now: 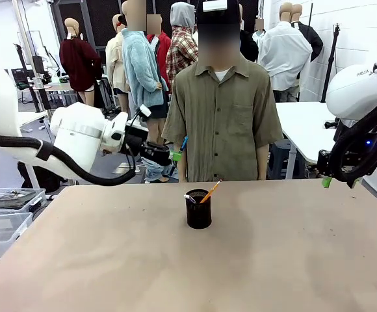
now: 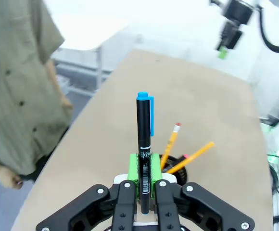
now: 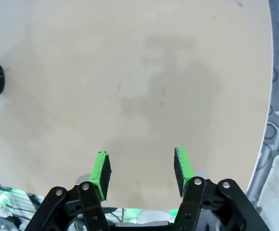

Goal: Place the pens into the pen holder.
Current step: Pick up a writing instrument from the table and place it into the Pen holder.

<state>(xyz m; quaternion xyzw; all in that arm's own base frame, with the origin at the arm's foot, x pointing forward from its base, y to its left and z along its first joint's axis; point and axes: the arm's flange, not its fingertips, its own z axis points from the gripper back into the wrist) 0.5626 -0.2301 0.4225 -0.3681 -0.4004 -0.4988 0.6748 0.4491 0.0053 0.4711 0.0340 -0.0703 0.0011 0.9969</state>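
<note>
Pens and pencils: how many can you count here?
3. A dark pen with a blue cap is clamped in the left gripper; two yellow pencils stand in the black holder. More may be hidden inside.

Left gripper [image 2: 144, 185] fingers clamped, raised; right gripper [image 3: 142, 173] fingers apart, empty.

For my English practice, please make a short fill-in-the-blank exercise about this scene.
1. The left hand grips a black pen with a ____ cap.
2. The right hand is ____ and holds nothing.
3. The pen holder is ____ in colour.
4. An orange pencil stands in the ____.

Missing words: blue; open; black; pen holder
</note>
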